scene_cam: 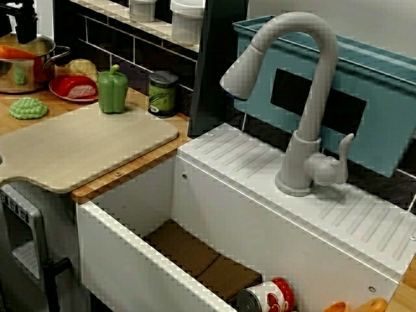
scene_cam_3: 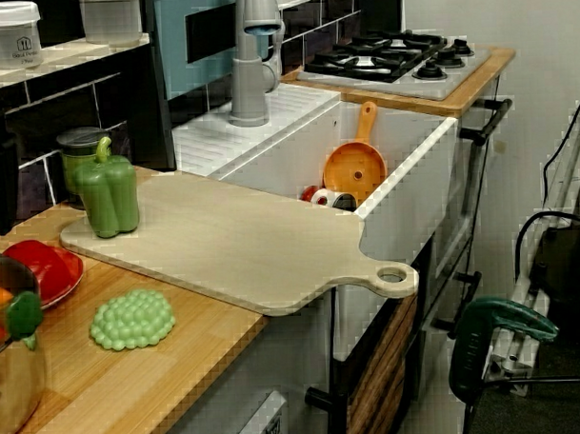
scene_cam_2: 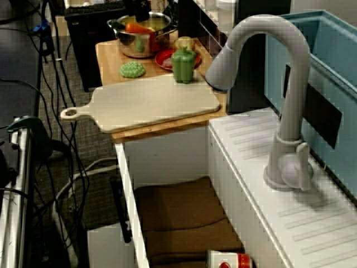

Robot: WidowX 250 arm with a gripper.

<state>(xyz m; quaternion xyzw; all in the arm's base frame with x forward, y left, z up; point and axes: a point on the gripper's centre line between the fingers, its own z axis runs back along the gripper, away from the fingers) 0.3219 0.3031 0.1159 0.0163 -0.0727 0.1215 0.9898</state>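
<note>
Far left, dark gripper (scene_cam: 25, 38) over steel pot (scene_cam: 38, 70) holding carrot (scene_cam: 13, 52), jaws unreadable; just right, red plate (scene_cam: 64, 92), green pepper (scene_cam: 112, 91) upright at cutting board's (scene_cam: 78, 146) far edge; grey faucet (scene_cam: 305, 97) behind white sink (scene_cam: 130, 260), red-patterned can (scene_cam: 270, 298) inside.

Green pepper (scene_cam: 112, 90) stands on the cutting board (scene_cam: 78, 146) beside the sink (scene_cam: 221, 205).

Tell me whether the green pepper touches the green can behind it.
Apart. The view over the sink shows counter between pepper and can.
</note>
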